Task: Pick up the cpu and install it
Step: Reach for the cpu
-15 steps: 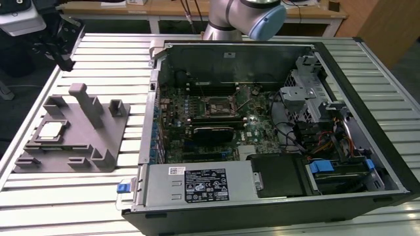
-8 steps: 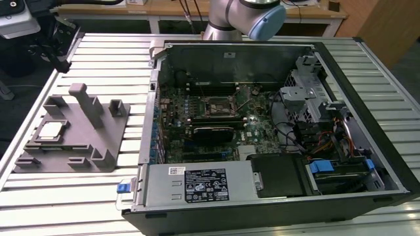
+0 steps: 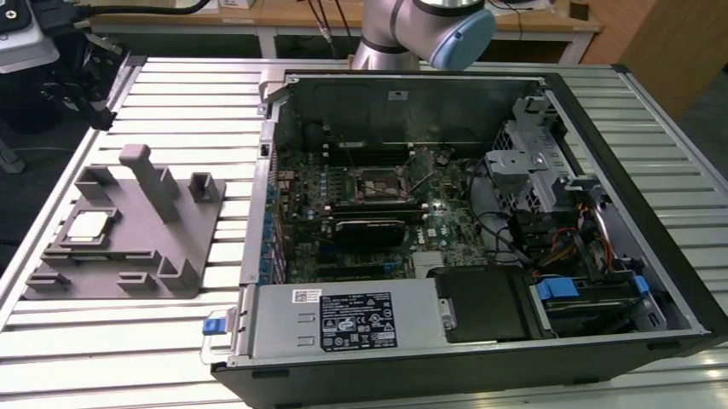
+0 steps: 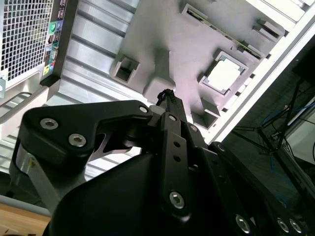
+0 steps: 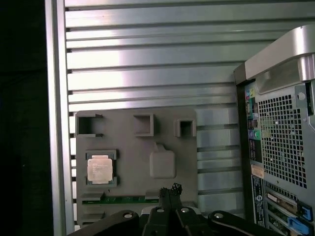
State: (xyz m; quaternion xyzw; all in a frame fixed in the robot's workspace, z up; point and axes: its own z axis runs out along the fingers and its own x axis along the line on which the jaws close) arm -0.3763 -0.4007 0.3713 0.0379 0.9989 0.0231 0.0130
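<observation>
Your black claw (image 5: 170, 189) is hanging narrow, tips together, holding nothing. The square silvery cpu (image 5: 100, 168) is sitting in a pocket of the grey plastic fixture (image 5: 128, 167), below the claw, off to one side. Still high up, you are well clear of the pocket walls; its lid print is too small to read

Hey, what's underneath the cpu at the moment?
The cpu sits in a square framed pocket of the grey fixture, which lies on the slatted metal table. The chip covers the pocket's floor directly beneath it, so nothing there can be seen.
</observation>
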